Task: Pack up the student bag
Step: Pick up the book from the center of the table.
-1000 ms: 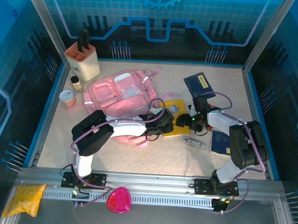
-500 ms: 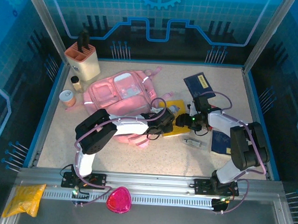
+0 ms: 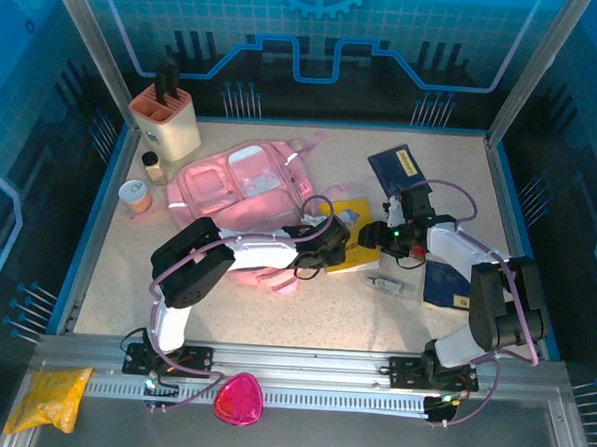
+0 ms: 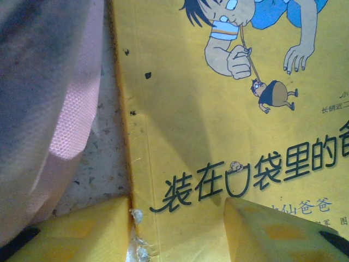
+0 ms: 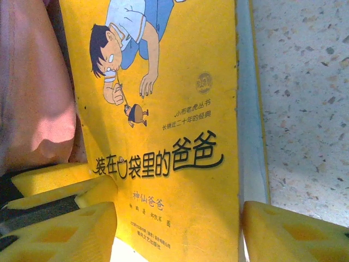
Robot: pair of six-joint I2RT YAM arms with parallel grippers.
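Pink bag (image 3: 242, 191) lies flat left of centre on the table (image 3: 304, 309), and I cannot tell from above whether its mouth is open. A yellow book (image 3: 357, 255) lies just beside its right edge. My left gripper (image 3: 330, 240) sits at the book's bag-side edge and my right gripper (image 3: 390, 238) at the opposite edge. Over the last second the right elbow has swung out toward the table's right side while its wrist has shifted only a little. The left arm has barely moved in the last half second. I judge that both arms are settling onto the book rather than travelling.

On the left wrist camera, the fingers (image 4: 76, 229) stand apart. One is over the strip of table between bag fabric and spine, the other over the cover. They grip nothing.

On the right wrist camera, that gripper's fingers (image 5: 294, 234) are also apart and straddle the lower cover, the right one out over bare table. Bag fabric lies along the book's left side; I cannot tell whether they touch.

I judge the book is the next item for the bag. It lies flat, so I'd expect to need an edge raised before either gripper can pinch it.
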